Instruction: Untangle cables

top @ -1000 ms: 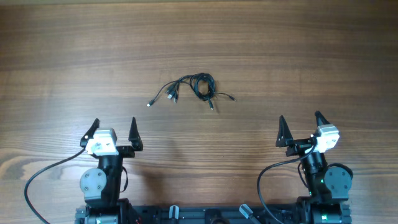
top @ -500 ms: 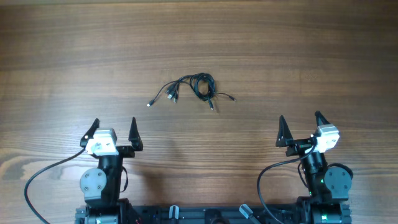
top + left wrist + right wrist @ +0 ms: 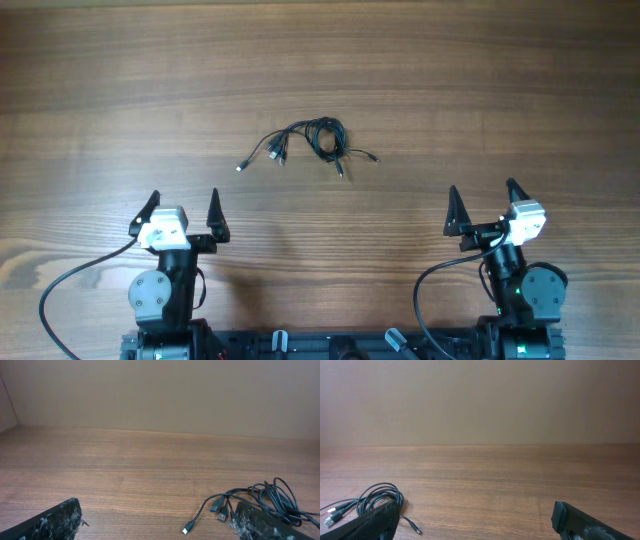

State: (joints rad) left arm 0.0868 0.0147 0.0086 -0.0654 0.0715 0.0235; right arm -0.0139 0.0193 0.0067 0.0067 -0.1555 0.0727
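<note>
Cables (image 3: 318, 133) tangled on wooden table (image 3: 480, 90), both jaws spread

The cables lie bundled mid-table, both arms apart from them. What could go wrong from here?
The cables are thin and lie flat on the table; the fingers may close on nothing or scrape the wood. The loops are coiled together at the bundle's right side, so pulling a loose plug end could tighten the tangle. Nothing holds the bundle; a one-arm pull may drag it whole.
</note>
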